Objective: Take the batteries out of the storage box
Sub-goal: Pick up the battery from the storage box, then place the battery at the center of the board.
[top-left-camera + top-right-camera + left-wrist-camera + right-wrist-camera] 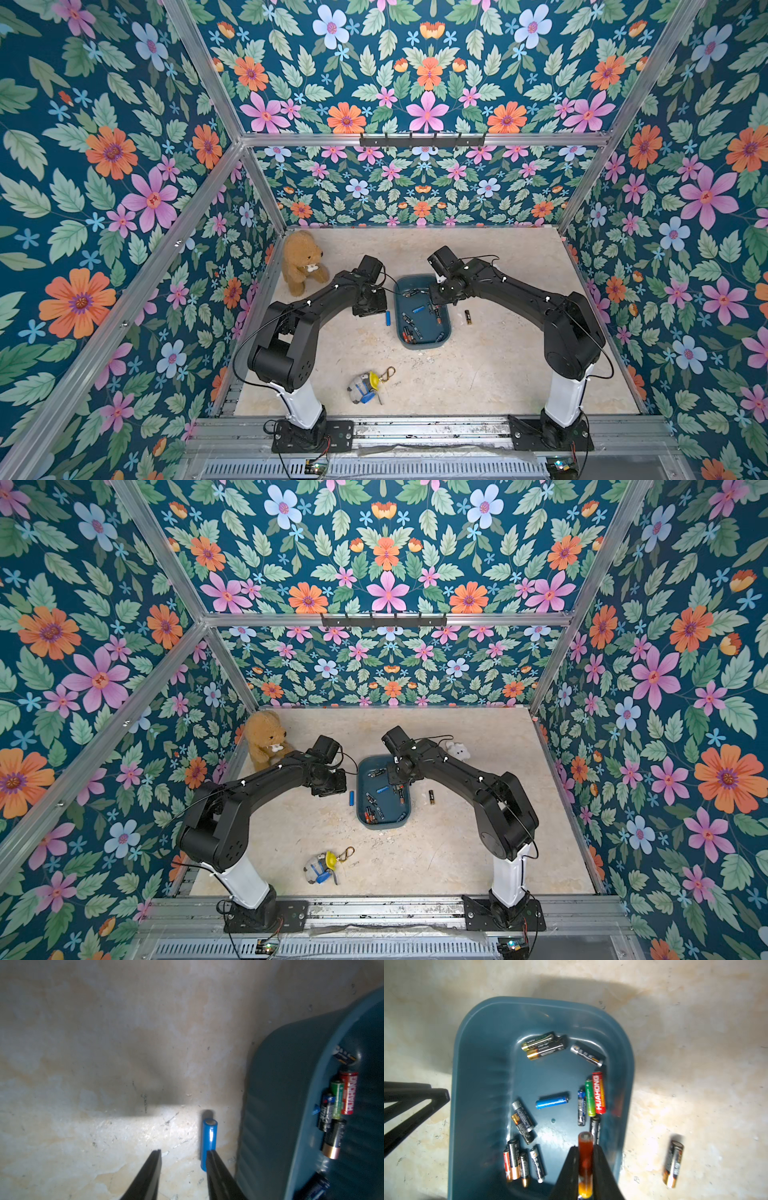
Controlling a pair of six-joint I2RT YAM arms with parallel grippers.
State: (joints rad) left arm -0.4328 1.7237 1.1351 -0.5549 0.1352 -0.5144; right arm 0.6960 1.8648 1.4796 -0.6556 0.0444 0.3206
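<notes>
- Beige tabletop [478, 374], floral walls [415, 187].
- Right gripper [585, 1147] pinching orange battery [585, 1163] over storage box [481, 1084].
- Left gripper [184, 1151] spread, empty, blue battery [209, 1136] lying just beside it.

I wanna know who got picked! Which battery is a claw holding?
The orange battery, pinched in the right claw over the storage box. The others lie loose, in it or on the table.
</notes>
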